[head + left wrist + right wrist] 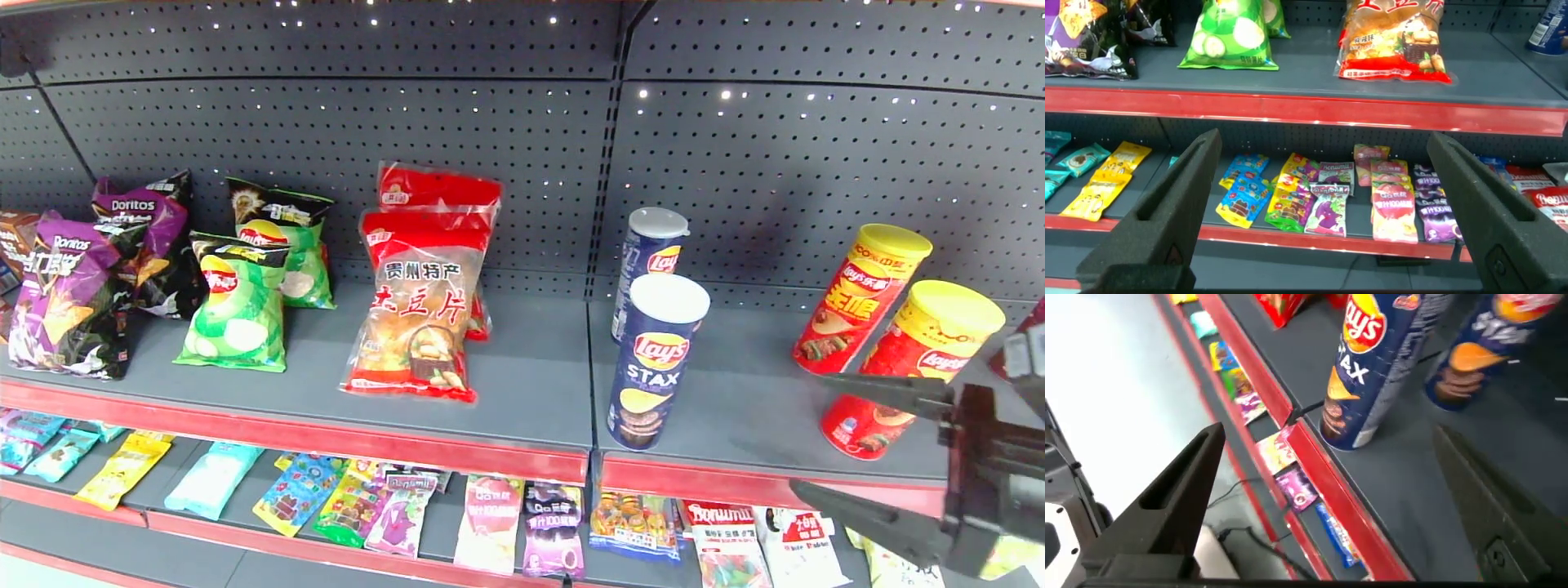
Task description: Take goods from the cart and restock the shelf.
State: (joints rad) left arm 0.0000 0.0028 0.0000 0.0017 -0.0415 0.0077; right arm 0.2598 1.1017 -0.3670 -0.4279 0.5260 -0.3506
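Note:
My right gripper (804, 433) is open and holds nothing, in front of the shelf's red front edge (735, 482), just in front of two red chip cans with yellow lids (910, 367). In the right wrist view, the right gripper (1328, 431) faces a blue chip can (1360, 376) that stands near the shelf edge. That blue can (657, 359) has a second one (649, 261) behind it. My left gripper (1323, 139) is open and empty, level with the lower shelf of small candy packets (1327, 200).
On the upper shelf (522, 384) stand red-and-clear snack bags (416, 327), green chip bags (237, 302) and purple chip bags (69, 294). Bare shelf lies between the snack bags and the blue cans. A perforated back panel (490, 131) closes the rear.

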